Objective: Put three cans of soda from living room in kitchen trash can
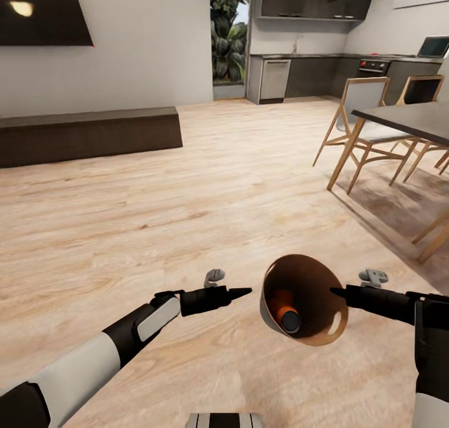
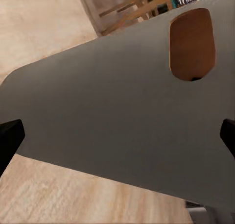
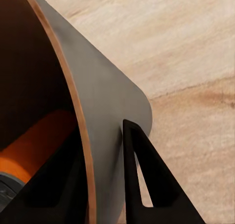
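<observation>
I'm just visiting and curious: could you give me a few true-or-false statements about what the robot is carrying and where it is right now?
1. The trash can holds an orange soda can. True.
2. The right gripper grips the bin's rim, one finger inside and one outside. True, as the right wrist view shows.
3. The bin stands on the dining table. False: it is held above the wood floor.
4. The left gripper holds a blue can. False: its fingers are spread and empty, beside the bin's grey wall.
5. Kitchen cabinets lie ahead. True.
</observation>
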Available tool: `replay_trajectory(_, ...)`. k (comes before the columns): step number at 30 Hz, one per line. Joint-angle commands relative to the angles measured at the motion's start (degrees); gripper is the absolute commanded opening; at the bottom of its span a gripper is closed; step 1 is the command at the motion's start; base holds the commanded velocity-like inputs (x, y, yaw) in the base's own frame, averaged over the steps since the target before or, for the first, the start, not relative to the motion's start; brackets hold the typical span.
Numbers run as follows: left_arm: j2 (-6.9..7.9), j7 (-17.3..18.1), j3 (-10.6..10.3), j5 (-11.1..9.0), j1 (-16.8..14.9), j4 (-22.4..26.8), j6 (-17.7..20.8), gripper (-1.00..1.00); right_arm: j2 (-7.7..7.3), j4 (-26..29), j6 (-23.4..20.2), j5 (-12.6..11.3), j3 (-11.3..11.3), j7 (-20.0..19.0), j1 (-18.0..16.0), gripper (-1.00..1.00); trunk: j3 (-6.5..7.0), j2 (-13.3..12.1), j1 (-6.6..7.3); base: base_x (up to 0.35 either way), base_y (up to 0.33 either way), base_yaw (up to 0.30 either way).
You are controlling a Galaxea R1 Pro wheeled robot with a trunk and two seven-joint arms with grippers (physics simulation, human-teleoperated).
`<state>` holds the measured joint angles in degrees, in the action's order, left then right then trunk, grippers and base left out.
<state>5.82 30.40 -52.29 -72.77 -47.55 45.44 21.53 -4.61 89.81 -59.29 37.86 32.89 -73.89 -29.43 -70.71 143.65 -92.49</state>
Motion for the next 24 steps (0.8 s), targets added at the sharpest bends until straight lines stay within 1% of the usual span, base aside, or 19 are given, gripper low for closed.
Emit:
replay_trajectory(1,-0.04,0.0,0.0,0.0,0.0,-0.07,0.0,1.0,0.02,0.02,-0.71,-0.86,-0.02,-0.21,-0.01,-1.0,-0.05,0.0,0.01,0.336,0.0,0.238)
replay_trajectory(15,-0.11,0.16,0.09,0.0,0.0,-0.14,0.01,1.0,-0.05,0.03,-0.71,-0.92,0.06,-0.28,-0.01,-1.0,-0.89,0.0,0.01,0.336,0.0,0.232)
replay_trajectory(19,-0.11,0.22,0.09,0.08,0.0,-0.09,0.03,1.0,-0.08,0.1,-0.71,-0.99,0.15,-1.31,-0.01,-1.0,-1.13,0.0,0.01,0.336,0.0,0.231)
replay_trajectory(24,-0.11,0.27,0.09,0.09,0.0,-0.08,0.04,1.0,-0.46,0.11,-0.71,-1.03,0.64,-1.68,-0.01,-1.0,-1.43,0.0,0.01,0.336,0.0,0.227)
